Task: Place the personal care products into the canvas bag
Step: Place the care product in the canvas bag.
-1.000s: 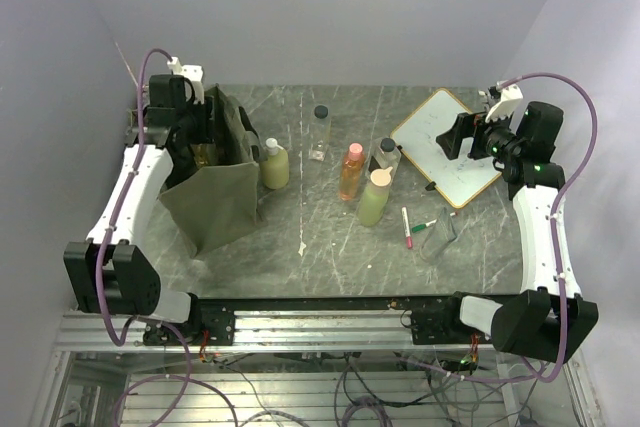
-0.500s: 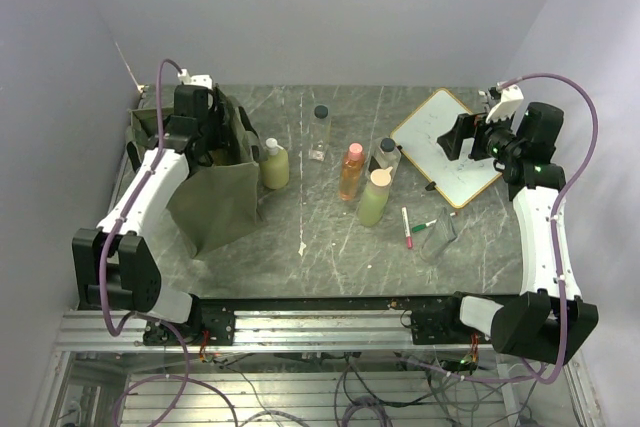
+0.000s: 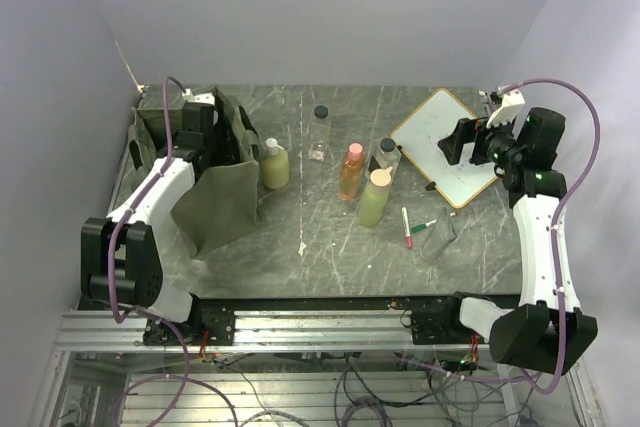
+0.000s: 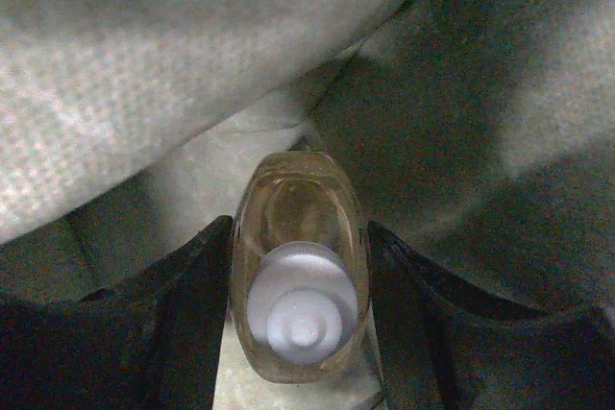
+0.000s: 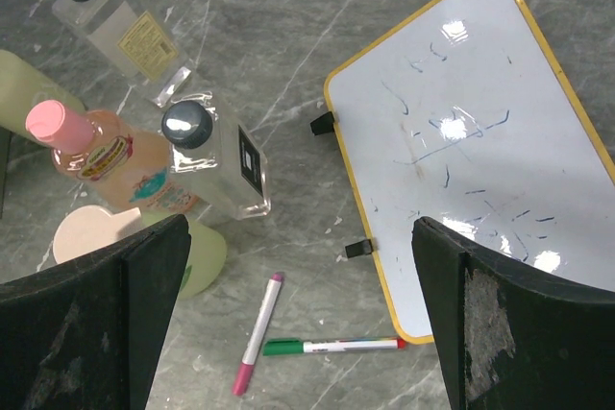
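Left end effector: closed on the amber bottle, with a dark finger against each of its sides.
Amber bottle: its white cap faces the wrist camera. It is down inside the canvas bag with olive fabric all round it. Whether its base meets the bag floor cannot be told.
Left arm: runs up the left edge of the tabletop, with its wrist dipped into the bag mouth.
Canvas bag: upright and open-mouthed, at the left edge toward the far left corner.
Pale yellow-green bottle: white-capped, just beside the bag's right wall. Whether they touch is unclear.
Right end effector: jaws spread wide and holding nothing. It hangs in the air above the whiteboard.
Whiteboard: yellow-framed, lying flat toward the far right corner, with faint scribbles on it.
Clear grey-capped bottle: just left of the whiteboard.
Orange bottle: pink-capped, just beside the clear grey-capped bottle, mid-tabletop.
Light green bottle: beige-capped, on the near side of those two and close against them.
Clear black-capped bottle: apart from the cluster, nearer the far edge.
Red marker and green marker: lying flat near each other, on the near side of the whiteboard.
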Robot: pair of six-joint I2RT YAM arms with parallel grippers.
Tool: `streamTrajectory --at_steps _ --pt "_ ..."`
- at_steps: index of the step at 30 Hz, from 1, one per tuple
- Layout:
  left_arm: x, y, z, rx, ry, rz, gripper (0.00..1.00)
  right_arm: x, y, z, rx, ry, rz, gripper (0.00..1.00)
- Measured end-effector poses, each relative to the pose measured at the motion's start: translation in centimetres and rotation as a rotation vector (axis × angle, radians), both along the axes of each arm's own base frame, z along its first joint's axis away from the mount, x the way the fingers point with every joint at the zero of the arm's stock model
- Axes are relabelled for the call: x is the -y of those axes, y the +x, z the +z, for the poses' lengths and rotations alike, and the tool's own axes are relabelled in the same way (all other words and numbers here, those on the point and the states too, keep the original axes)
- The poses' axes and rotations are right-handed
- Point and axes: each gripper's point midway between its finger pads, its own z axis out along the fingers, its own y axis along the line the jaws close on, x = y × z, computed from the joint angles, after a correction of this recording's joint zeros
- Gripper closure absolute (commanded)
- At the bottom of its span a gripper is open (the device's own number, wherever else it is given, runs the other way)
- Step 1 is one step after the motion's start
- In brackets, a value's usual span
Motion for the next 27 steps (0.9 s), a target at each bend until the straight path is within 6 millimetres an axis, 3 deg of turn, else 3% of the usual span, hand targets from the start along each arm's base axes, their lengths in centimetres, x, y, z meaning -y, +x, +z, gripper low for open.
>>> streamTrajectory --at_steps 4,13,20,24,27 --pt "0.1 0.3 0.1 0.014 -0.004 -0.003 0.84 0.0 -0.3 -0.1 -0.001 -0.002 0.000 0.00" --pt "0.4 0.8 0.1 0.028 -0.002 -0.030 0.56 0.0 -0.7 -0.3 0.000 -0.006 -0.003 0.00" --pt "0.6 0.7 0.1 0.025 0.020 -0.073 0.44 0.0 -0.6 -0.3 0.001 -0.012 -0.003 0.00" --pt "0.6 0.7 0.1 0.024 0.035 -0.096 0.22 0.1 -0.6 -0.4 0.001 -0.014 -0.006 0.00" --pt "0.7 1.1 1.3 0.050 0.047 -0.116 0.16 0.1 -0.6 -0.4 0.001 -0.014 -0.006 0.00"
